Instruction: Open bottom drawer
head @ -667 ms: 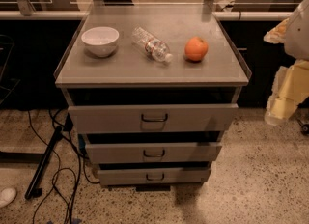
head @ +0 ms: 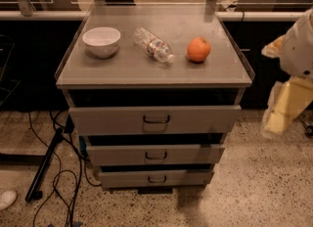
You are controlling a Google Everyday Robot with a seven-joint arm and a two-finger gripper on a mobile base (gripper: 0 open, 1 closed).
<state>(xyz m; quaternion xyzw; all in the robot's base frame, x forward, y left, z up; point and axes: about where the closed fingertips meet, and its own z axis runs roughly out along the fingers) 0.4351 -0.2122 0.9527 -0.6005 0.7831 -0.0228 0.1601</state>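
The bottom drawer (head: 156,178) sits lowest in the desk (head: 146,69), at lower centre of the frame. The gripper (head: 286,108) hangs at the right edge, well apart from it; it is open.

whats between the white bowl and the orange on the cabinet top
In the camera view, a clear plastic bottle lies on its side between the white bowl and the orange. The claw hangs right of the cabinet.
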